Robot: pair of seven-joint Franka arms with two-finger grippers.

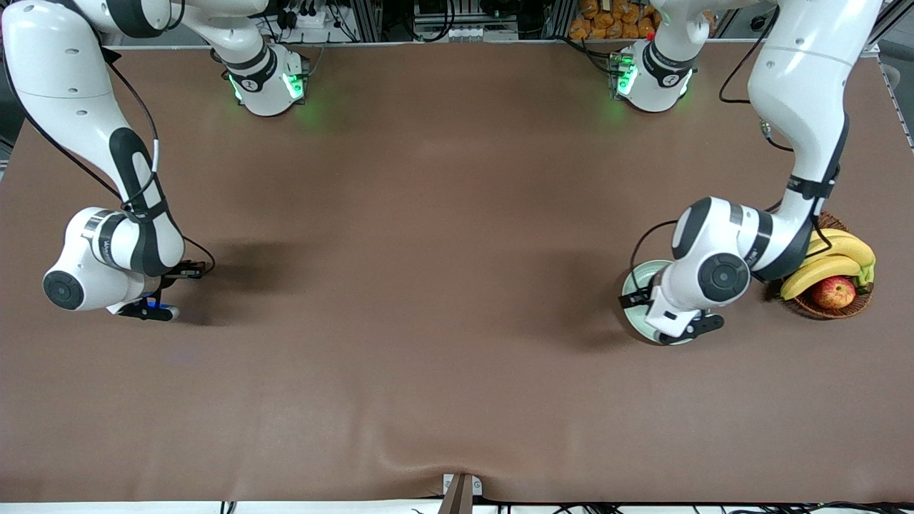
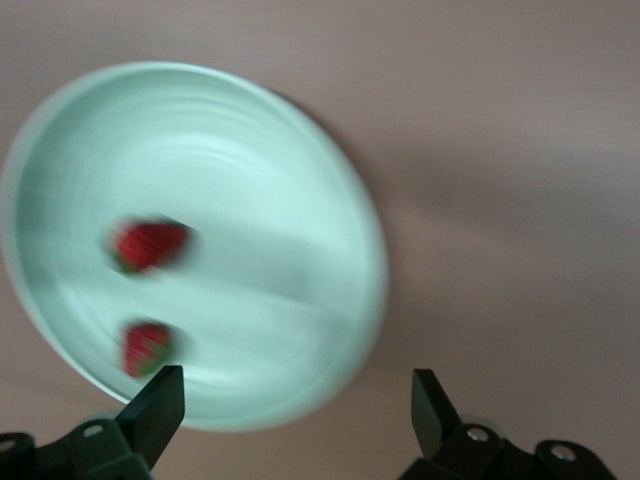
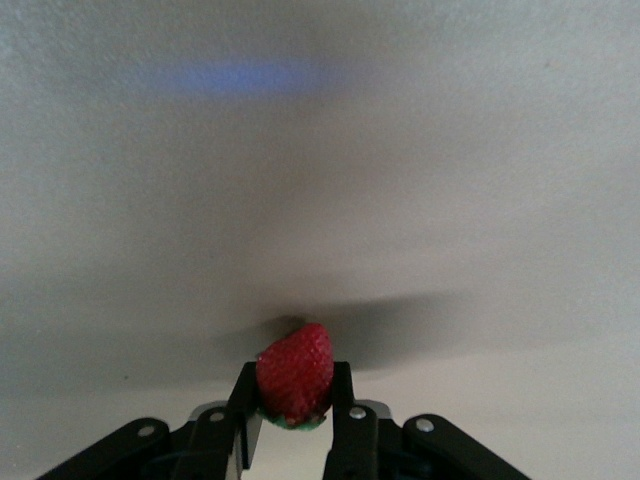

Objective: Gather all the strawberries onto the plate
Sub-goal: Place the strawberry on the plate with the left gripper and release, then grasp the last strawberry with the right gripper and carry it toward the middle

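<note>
The pale mint-green plate (image 1: pixel 635 280) lies toward the left arm's end of the table, mostly hidden under the left arm. In the left wrist view the plate (image 2: pixel 260 200) holds two strawberries, one (image 2: pixel 148 245) beside the other (image 2: pixel 146 347). My left gripper (image 2: pixel 297 400) is open and empty, over the plate's rim; it also shows in the front view (image 1: pixel 678 325). My right gripper (image 3: pixel 295 385) (image 1: pixel 153 305) is shut on a third strawberry (image 3: pixel 296 372) and holds it low over the bare tabletop at the right arm's end.
A brown wicker basket (image 1: pixel 857 305) with bananas (image 1: pixel 835 257) and a red-yellow apple (image 1: pixel 834 291) stands beside the plate, toward the table's edge at the left arm's end. The brown tabletop (image 1: pixel 428 285) stretches between the two arms.
</note>
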